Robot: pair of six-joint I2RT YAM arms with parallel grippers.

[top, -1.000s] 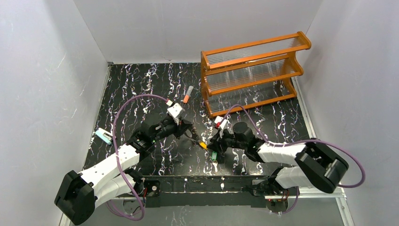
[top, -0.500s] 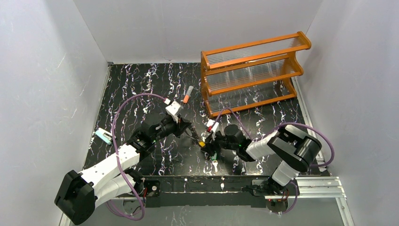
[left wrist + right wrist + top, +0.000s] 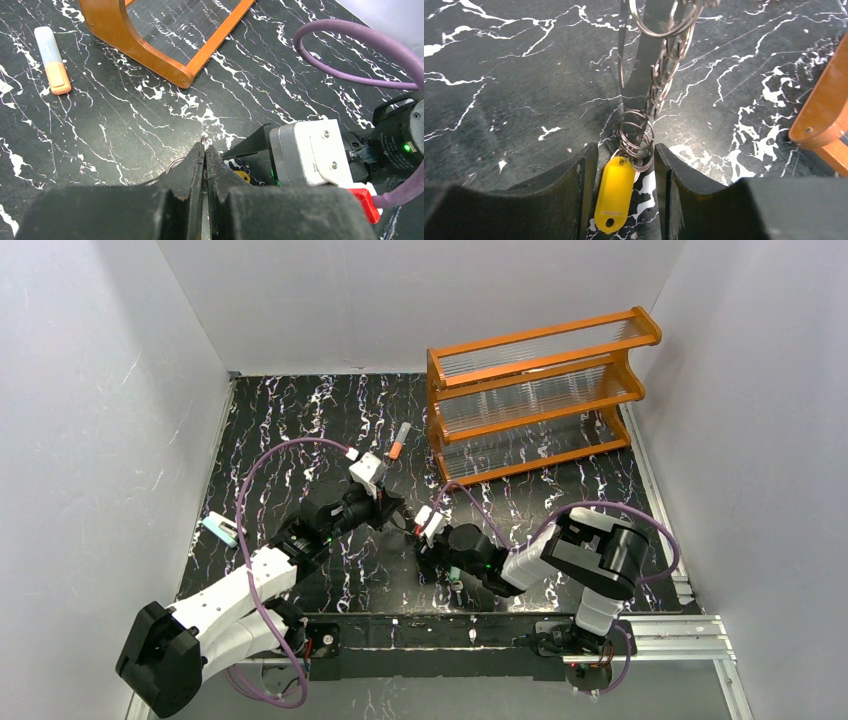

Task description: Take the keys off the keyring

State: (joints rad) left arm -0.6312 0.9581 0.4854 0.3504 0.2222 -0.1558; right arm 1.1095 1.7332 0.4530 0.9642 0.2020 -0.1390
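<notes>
My left gripper (image 3: 400,515) (image 3: 205,146) is shut on a thin silvery edge of the keyring (image 3: 644,70), which runs as a flat grey strip up from a chain of small split rings (image 3: 638,140). The yellow-headed key (image 3: 615,192) hangs from those rings, down on the table. My right gripper (image 3: 430,552) (image 3: 625,150) is open, a finger on each side of the yellow head, not touching it. The yellow head also shows in the left wrist view (image 3: 243,176). The green-headed key (image 3: 453,573) lies on the table beside my right wrist, its silvery blade toward the near edge.
An orange wooden rack (image 3: 540,400) (image 3: 150,55) (image 3: 824,120) stands at the back right. An orange-and-grey stick (image 3: 399,440) (image 3: 52,60) lies left of it. A light-blue object (image 3: 220,530) lies at the left edge. Purple cables loop over both arms.
My right arm has swung left and its gripper has closed in on the left gripper, now straddling the yellow key. The left gripper has shifted slightly back and left, still shut.
</notes>
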